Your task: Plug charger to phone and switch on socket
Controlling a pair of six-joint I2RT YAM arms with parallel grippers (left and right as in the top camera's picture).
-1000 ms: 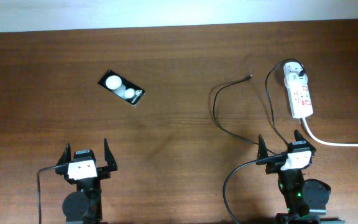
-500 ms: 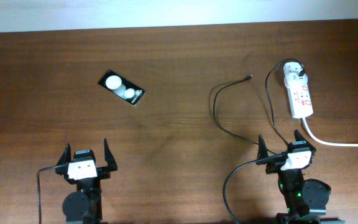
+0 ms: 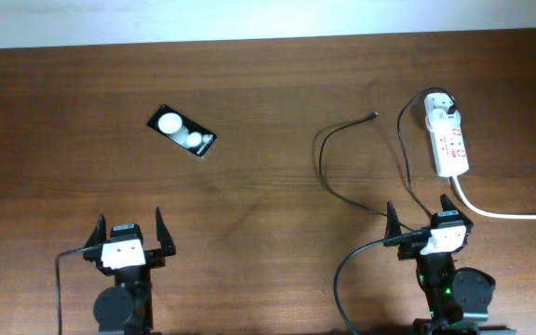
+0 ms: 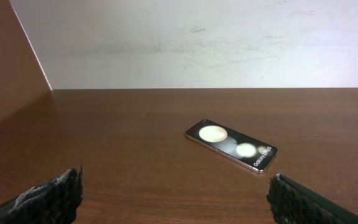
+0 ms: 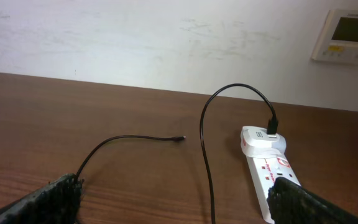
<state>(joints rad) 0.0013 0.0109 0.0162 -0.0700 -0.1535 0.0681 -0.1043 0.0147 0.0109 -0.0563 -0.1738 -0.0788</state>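
Observation:
The black phone (image 3: 183,131) lies flat at the left middle of the table, its glossy face showing white circles; it also shows in the left wrist view (image 4: 232,144). The white socket strip (image 3: 446,138) with red marks lies at the far right, also in the right wrist view (image 5: 269,172). The black charger cable (image 3: 328,168) is plugged into the strip's far end, and its loose connector tip (image 3: 371,115) lies on the wood, also in the right wrist view (image 5: 180,138). My left gripper (image 3: 128,234) is open and empty near the front edge. My right gripper (image 3: 421,219) is open and empty, the cable running under it.
The strip's thick white cord (image 3: 510,214) runs off the right edge. A white wall with a thermostat panel (image 5: 347,36) stands behind the table. Bare brown wood lies between the phone and the cable.

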